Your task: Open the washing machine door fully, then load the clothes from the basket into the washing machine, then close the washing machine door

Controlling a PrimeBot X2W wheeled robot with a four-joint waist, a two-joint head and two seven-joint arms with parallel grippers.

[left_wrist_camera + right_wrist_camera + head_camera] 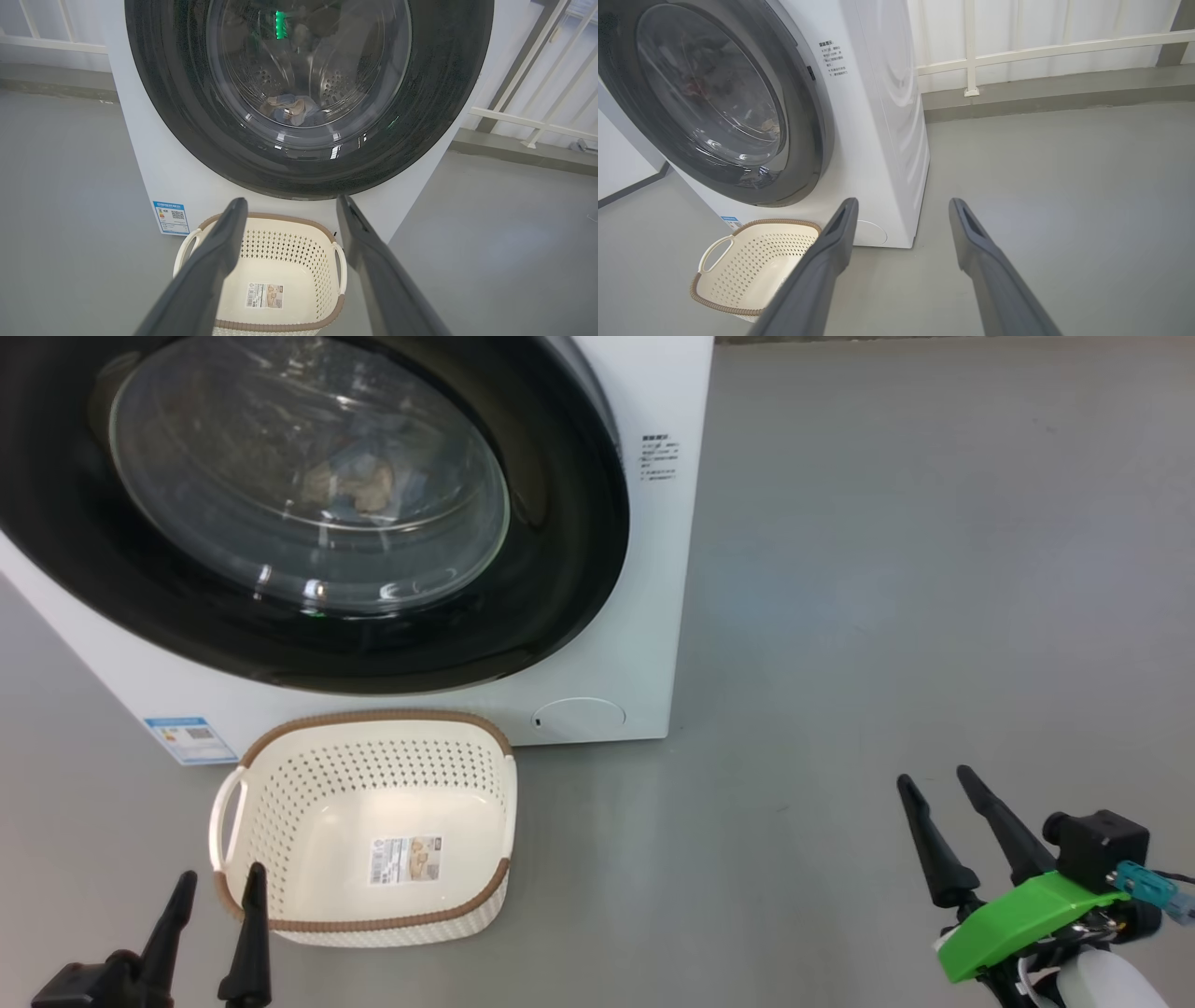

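Observation:
The washing machine [607, 644] stands on the grey floor with its round black door [560, 541] shut flat against the front. Through the glass window the clothes [350, 485] lie at the drum's bottom, also seen as blue and cream cloth [289, 109] in the left wrist view. In front of the machine sits the cream basket [280, 775], holding nothing but a paper label [404, 859]. My left gripper [217, 887] is open at the basket's near left corner. Open as well, my right gripper [938, 784] hovers over bare floor to the right.
A blue energy sticker [189, 739] and a round service flap [579, 717] mark the machine's lower front. A white railing [1017, 51] and a low kerb run behind the machine. Grey floor [934, 569] stretches to the right of it.

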